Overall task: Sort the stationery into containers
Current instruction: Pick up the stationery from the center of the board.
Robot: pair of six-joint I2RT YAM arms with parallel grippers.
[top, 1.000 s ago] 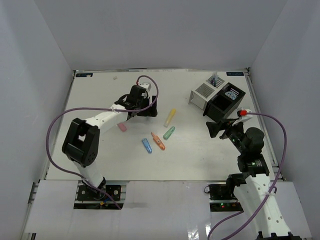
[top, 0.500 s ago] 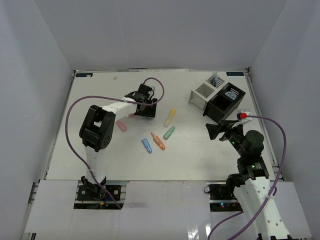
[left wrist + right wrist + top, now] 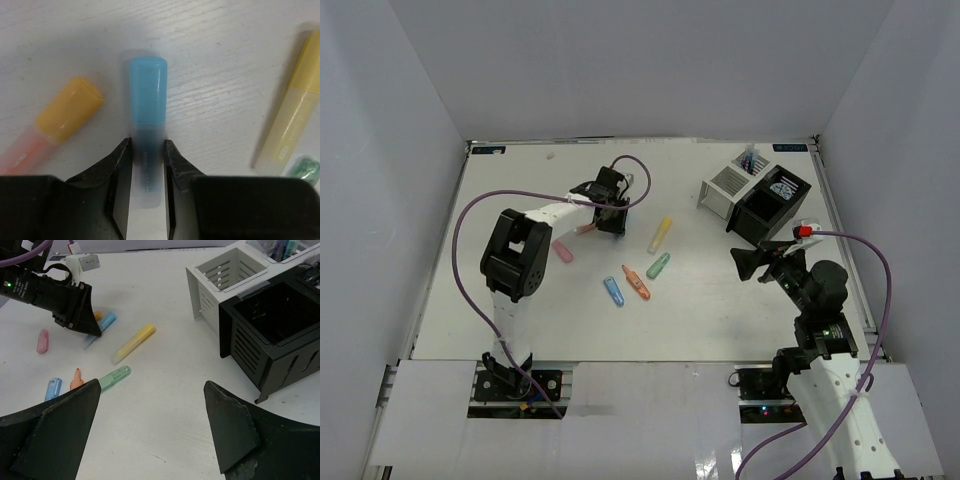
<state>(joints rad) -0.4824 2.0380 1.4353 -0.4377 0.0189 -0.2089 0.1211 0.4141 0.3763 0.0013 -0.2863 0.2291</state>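
A light blue marker (image 3: 147, 90) lies flat on the white table, and my left gripper (image 3: 148, 145) is shut on its rear half, one finger against each side. Beside it lie an orange marker (image 3: 67, 115) and a yellow marker (image 3: 295, 105). From above, my left gripper (image 3: 610, 216) is low at the table's middle back. A pink (image 3: 564, 253), a green (image 3: 658, 265), an orange (image 3: 636, 282) and a second blue marker (image 3: 613, 291) lie loose. The white container (image 3: 725, 187) and black container (image 3: 770, 208) stand back right. My right gripper (image 3: 760, 262) hovers open and empty.
Thin pens (image 3: 280, 247) stand in the white container's rear compartment. A round blue-white roll (image 3: 782, 186) sits in the black container. White walls enclose the table on three sides. Purple cables loop off both arms.
My left gripper came down over the blue marker and its jaws closed from wide apart onto it. The right arm barely moved.
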